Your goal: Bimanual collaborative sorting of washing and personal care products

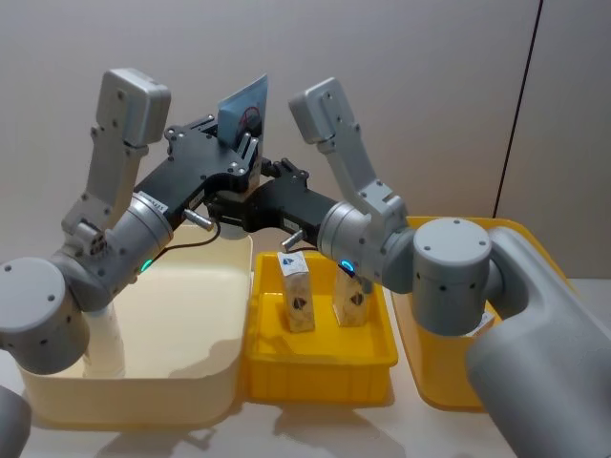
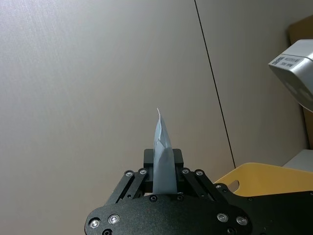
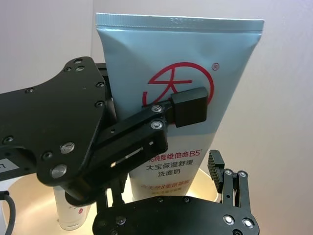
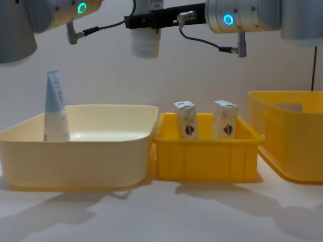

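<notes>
Held tube (image 3: 186, 49) hangs aloft, second tube (image 4: 54, 106) stands in cream tub (image 4: 75, 138), cartons (image 4: 185, 120) (image 4: 225, 119) stand in yellow tub (image 4: 202, 161).

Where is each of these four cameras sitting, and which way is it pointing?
Head: high up, looking down; both arms reach in toward the raised tube.
Chest: low, looking forward, side-on at the cream tub and small yellow tub; arms overhead.
Left wrist: behind the left gripper, facing the wall; tube edge-on in its grip.
Right wrist: behind the right gripper, facing the tube's printed front and the left gripper.
Shared: head and chest both show two cartons.

Two tubes (image 4: 54, 106) (image 1: 243, 103) — two cartons (image 4: 185, 120) (image 4: 225, 118) — three tubs (image 4: 101, 156) (image 4: 207, 161) (image 4: 295, 146)
</notes>
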Available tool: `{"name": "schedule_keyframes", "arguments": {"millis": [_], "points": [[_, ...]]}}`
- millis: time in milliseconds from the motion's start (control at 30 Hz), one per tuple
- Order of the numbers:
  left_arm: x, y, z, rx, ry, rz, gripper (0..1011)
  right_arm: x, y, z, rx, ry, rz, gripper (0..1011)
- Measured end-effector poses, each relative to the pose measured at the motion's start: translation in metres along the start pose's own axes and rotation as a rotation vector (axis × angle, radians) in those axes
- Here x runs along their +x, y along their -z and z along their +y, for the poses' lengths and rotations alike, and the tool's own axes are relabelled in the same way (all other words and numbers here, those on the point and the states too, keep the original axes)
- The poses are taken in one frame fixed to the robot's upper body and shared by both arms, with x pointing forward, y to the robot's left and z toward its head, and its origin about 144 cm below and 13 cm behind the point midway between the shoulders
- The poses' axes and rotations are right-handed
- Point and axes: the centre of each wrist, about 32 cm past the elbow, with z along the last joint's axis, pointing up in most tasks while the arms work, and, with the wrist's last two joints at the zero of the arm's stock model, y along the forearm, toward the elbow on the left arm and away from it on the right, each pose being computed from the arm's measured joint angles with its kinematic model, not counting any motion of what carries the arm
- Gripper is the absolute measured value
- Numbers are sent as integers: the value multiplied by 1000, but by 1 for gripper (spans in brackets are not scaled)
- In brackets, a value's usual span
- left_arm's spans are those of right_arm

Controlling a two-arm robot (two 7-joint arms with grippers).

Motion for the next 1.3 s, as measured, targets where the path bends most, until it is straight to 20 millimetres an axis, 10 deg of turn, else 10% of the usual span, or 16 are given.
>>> {"name": "schedule_keyframes", "arguments": {"millis": [1300], "points": [[2, 0, 1, -7, -15, -1, 216, -2, -3, 8, -5, -6, -1, 585]]}}
